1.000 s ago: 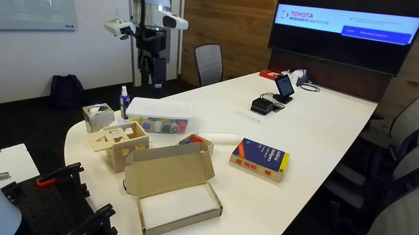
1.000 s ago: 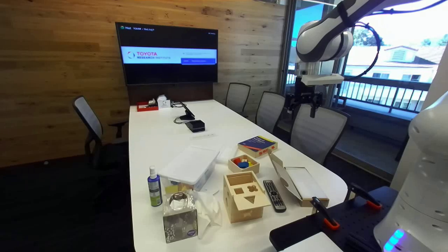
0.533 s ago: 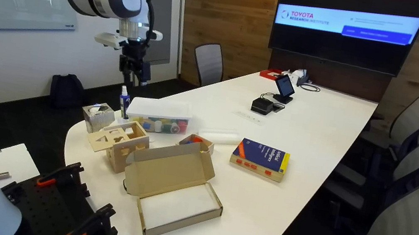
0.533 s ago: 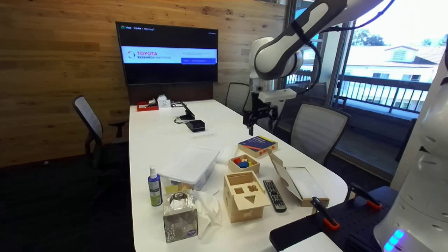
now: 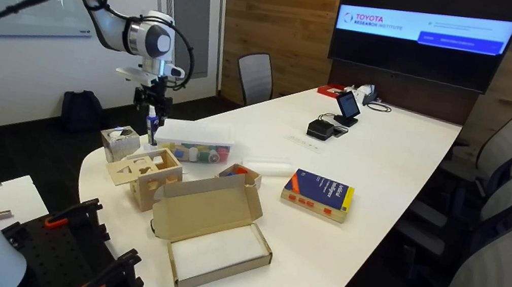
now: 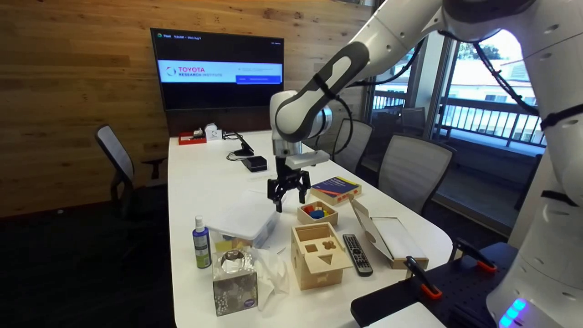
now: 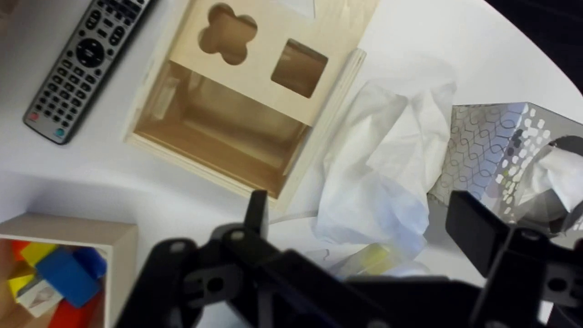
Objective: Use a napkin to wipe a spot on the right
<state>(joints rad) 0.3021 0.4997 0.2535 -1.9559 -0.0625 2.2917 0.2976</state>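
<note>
"What's largest?"

"The smooth white surface (image 6: 202,177), one end rounded; then one lidded plastic tub (image 6: 241,218), near the wooden box (image 6: 309,279); its coloured contents (image 5: 203,153) look blurred through the side."

"And the gripper (image 6: 290,206)?"

"One, hanging near the wooden box; its two black fingers (image 7: 476,232) stand spread wide."

"The wooden box itself?"

"Pale layered wood; three cutouts in its lid (image 7: 268,50), the triangle cropped in the wrist view."

"Smaller still?"

"One patterned tissue box (image 6: 234,291); then the napkin (image 7: 387,159), white and crumpled, just beside the wooden box; whether one sheet or several, I can't tell."
</note>
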